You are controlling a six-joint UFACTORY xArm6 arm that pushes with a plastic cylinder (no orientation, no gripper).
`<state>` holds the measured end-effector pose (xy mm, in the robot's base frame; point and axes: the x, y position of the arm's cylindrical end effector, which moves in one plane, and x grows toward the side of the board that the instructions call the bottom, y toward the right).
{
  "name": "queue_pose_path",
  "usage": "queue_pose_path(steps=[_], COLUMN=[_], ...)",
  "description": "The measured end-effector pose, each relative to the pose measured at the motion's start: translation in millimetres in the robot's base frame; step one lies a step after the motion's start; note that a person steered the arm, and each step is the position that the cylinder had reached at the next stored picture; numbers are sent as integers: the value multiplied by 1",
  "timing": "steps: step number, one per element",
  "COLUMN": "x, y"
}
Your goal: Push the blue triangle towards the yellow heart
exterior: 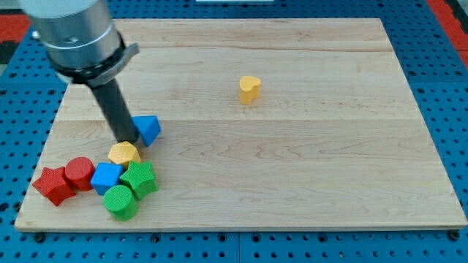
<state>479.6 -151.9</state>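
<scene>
The blue triangle [148, 129] lies on the wooden board at the view's left of centre. The yellow heart [249, 88] sits far to the view's right and a little higher, near the board's upper middle. My tip [125, 141] is at the triangle's left edge, touching or nearly touching it, just above the yellow hexagon [124, 154]. The dark rod rises from there to the arm's grey body at the view's top left.
A cluster lies below the tip at the board's lower left: a blue block [107, 177], a green star [139, 178], a green cylinder [120, 202], a red cylinder [79, 173] and a red star [53, 185]. The board's edge [219, 229] runs along the view's bottom.
</scene>
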Motion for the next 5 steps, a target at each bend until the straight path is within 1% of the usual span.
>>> queue_pose_path(steps=[3, 4, 5], x=[-32, -38, -67], y=[82, 85, 85])
